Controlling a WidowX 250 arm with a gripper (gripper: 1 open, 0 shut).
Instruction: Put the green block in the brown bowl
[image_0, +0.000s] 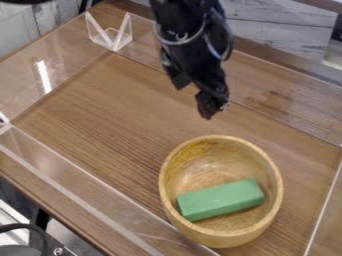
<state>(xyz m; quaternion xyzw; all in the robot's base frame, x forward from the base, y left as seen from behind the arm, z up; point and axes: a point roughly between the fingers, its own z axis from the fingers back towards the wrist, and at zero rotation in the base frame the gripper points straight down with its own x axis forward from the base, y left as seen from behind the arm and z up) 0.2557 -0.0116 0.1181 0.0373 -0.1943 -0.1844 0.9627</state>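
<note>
The green block lies flat inside the brown bowl, tilted slightly, near the bowl's front. The bowl sits on the wooden table at the lower right. My gripper hangs above the table just behind the bowl's far rim, a little left of its centre. Its dark fingers point down and nothing is between them; it stands open. The gripper is apart from both block and bowl.
Clear acrylic walls fence the wooden table top on the front, left and right. A small clear stand sits at the back left corner. Bare wood stretches left of the bowl.
</note>
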